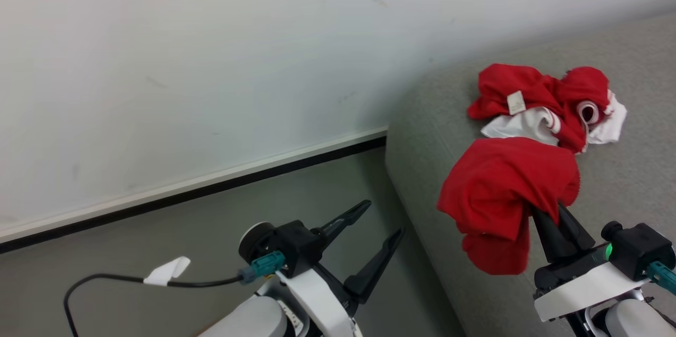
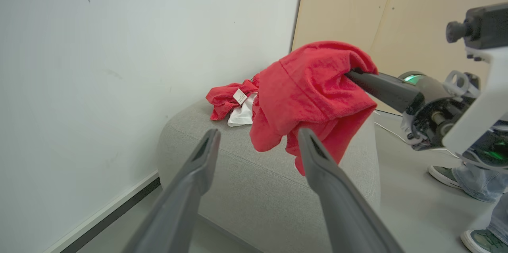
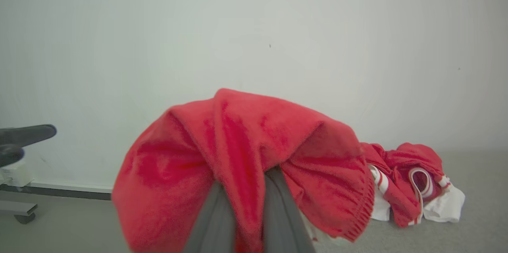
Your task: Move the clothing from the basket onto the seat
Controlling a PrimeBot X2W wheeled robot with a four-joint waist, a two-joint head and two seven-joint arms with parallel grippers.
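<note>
Seat (image 1: 634,178): red-and-white clothing pile (image 1: 544,104) on top, by wall (image 1: 211,62). Right gripper (image 1: 552,215): clamped on red garment (image 1: 501,189) hanging over seat edge. Left gripper (image 1: 384,216): spread wide, empty, above floor (image 1: 211,231) beside seat.

Fabric items counted: one plain bright red soft cloth (image 1: 501,194) and, apart from it, one crumpled heap of red and white-trimmed garments (image 1: 544,104). The number of pieces within that heap cannot be told. On the heap: one small white tag (image 1: 516,102).

Furniture: one large light grey upholstered ottoman (image 1: 623,184).

Grippers: two, the left gripper (image 1: 383,218) and the right gripper (image 1: 554,218), each with two long dark fingers, four in all.

On the left gripper's camera: one black cable (image 1: 105,279). Floor: in the left wrist view, two grey-green shoes (image 2: 444,175) of one person.
</note>
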